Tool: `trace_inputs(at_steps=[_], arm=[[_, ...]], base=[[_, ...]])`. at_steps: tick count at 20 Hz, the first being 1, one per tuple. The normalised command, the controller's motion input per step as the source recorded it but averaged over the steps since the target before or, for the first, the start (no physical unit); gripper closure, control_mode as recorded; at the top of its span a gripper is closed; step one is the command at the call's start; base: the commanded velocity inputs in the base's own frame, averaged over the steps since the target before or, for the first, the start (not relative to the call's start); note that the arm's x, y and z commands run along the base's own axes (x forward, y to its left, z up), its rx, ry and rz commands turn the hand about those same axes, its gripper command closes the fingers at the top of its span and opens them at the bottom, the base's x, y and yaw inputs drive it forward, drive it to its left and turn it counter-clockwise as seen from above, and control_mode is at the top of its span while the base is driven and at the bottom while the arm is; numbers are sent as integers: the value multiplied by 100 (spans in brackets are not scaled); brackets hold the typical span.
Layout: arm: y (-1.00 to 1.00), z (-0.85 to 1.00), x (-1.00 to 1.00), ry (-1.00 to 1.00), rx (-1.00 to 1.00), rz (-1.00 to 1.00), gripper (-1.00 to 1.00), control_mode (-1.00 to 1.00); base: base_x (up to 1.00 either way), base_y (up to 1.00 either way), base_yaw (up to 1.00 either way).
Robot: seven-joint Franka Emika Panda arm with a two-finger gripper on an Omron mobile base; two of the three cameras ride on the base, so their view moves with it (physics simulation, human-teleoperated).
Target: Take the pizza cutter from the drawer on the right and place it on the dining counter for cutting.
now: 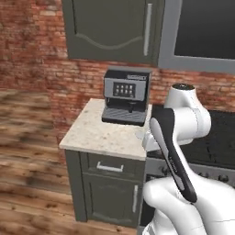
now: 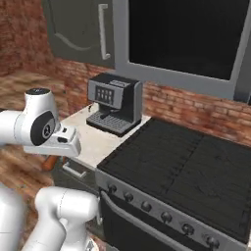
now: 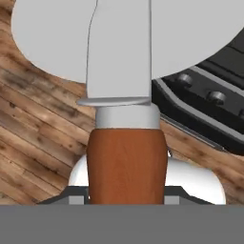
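From the left base view, my arm folds before the coffee machine [image 1: 126,96]. The right base view shows a reddish handle tip under my wrist. In the hand view, my pincer clamps the pizza cutter [image 3: 125,143] by its wooden handle: rigid, light, grippy wood; the blade looks slick.

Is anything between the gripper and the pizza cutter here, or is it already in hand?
Nothing is between them: in the hand view the pizza cutter sits in the gripper, its wooden handle rising from between the fingers.

Coffee machine [image 1: 125,96] on worktop [image 1: 92,133] (stove [image 2: 186,166] rightward)
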Motion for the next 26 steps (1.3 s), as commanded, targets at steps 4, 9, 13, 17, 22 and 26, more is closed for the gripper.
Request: trace_inputs(at_steps=[4,9,13,17,22,26], arm=[[0,0,0,0,0,0,100,100],[0,0,0,0,0,0,100,100],[0,0,0,0,0,0,100,100],[0,0,0,0,0,0,100,100],[0,0,0,0,0,0,100,100],[0,0,0,0,0,0,100,100]], base=[[-5,18,99],[-4,0,100],[0,12,92],[0,7,84],[0,0,61],[11,0,48]])
